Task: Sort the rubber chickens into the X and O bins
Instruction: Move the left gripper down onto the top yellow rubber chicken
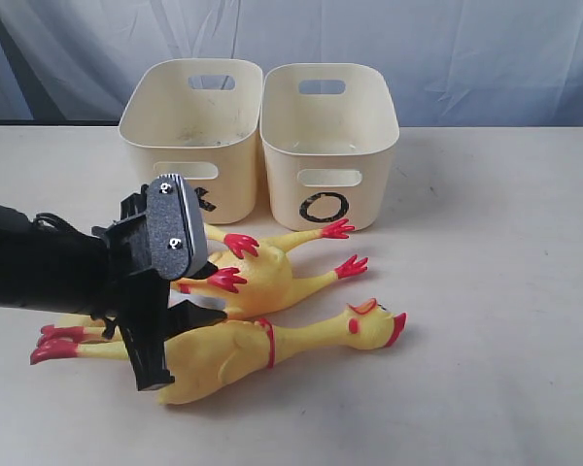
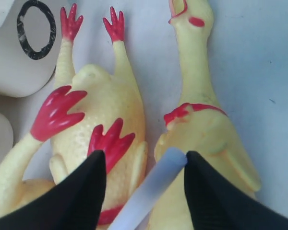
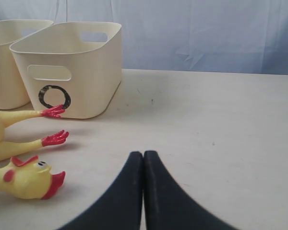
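Three rubber chickens lie in front of the bins. The nearest chicken (image 1: 301, 340) (image 2: 201, 120) has its head pointing right. Behind it, a second chicken (image 1: 272, 277) (image 2: 105, 100) points its red feet at the O bin (image 1: 330, 146) (image 3: 86, 62). A third chicken's feet (image 1: 235, 243) (image 2: 55, 112) rest across the second; its body is hidden under my left arm. The X bin (image 1: 189, 126) stands left of the O bin, its mark half hidden. My left gripper (image 1: 180, 340) (image 2: 144, 160) is open just above the first two chickens. My right gripper (image 3: 143, 155) is shut and empty, well above bare table.
A pale blurred rod (image 2: 149, 191) lies between the left fingers; what it is I cannot tell. Both bins stand side by side at the back of the cream table (image 1: 486, 291), against a blue-grey backdrop. My left arm (image 1: 39, 272) reaches in from the left.
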